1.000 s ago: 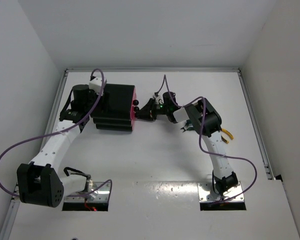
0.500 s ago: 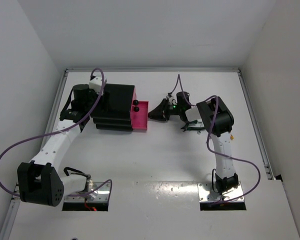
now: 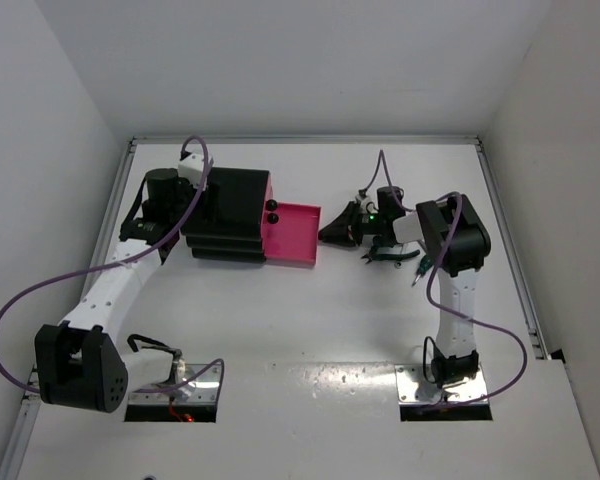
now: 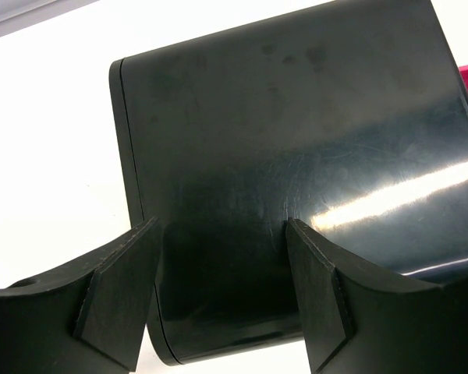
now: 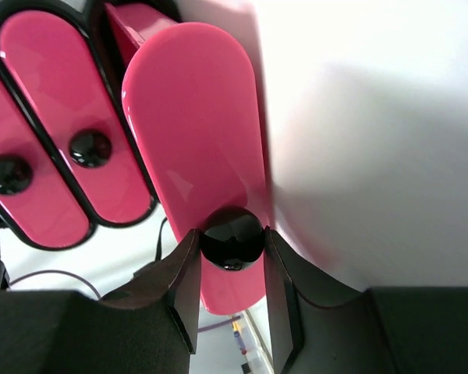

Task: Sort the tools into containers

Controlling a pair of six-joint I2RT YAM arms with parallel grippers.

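White table with a black drawer chest at far left. The left gripper, jaws spread, sits over the chest's top. One magenta drawer stands pulled out rightward. The right gripper pinches its round knob. Dark green-handled pliers lie on the table beneath the right wrist.

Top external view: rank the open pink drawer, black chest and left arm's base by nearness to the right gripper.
1. Open pink drawer, just left of the right gripper.
2. Black chest, farther left.
3. Left arm's base, near-left corner.
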